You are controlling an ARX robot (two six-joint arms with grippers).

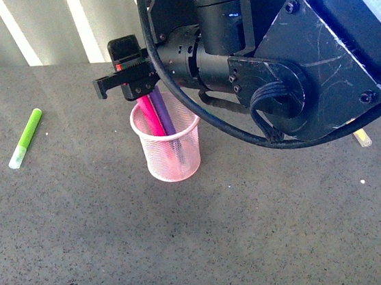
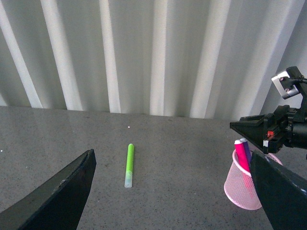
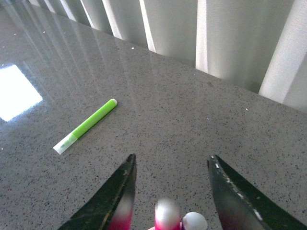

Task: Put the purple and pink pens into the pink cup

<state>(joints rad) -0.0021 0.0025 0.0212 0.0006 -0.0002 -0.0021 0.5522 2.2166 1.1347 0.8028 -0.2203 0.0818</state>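
Standing in the holder: both task markers, the magenta pink marker [image 1: 149, 115] and the dark purple marker [image 1: 162, 112], sit inside the round pale-pink wire-mesh cup [image 1: 168, 150] with their upper ends above its rim.
Progress: judging from this, both insertions look done; what seems left is only for the arm to clear away from the cup.
Long axis of the pens: near upright, each leaning, lower end deep in the cup and upper end tipped toward the far-left side of the rim.
Pens to each other: side by side and apparently touching, pink on the left of purple in the front view.
Cap ends: the right wrist view shows two pale rounded tips pointing up out of the cup, blurred.
Right end effector [image 1: 127, 81]: released, its two dark fingers partly open just above the pen tops, grasping nothing.
Left end effector [image 2: 172, 191]: released as well, fingers wide apart, well away from the cup, empty.
Lime-green marker with a clear cap [image 1: 25, 138]: lying flat on the grey speckled surface [image 1: 120, 247], well left of the cup.
Yellow marker [image 1: 362, 138]: only an end shows, right of the cup, under the arm.
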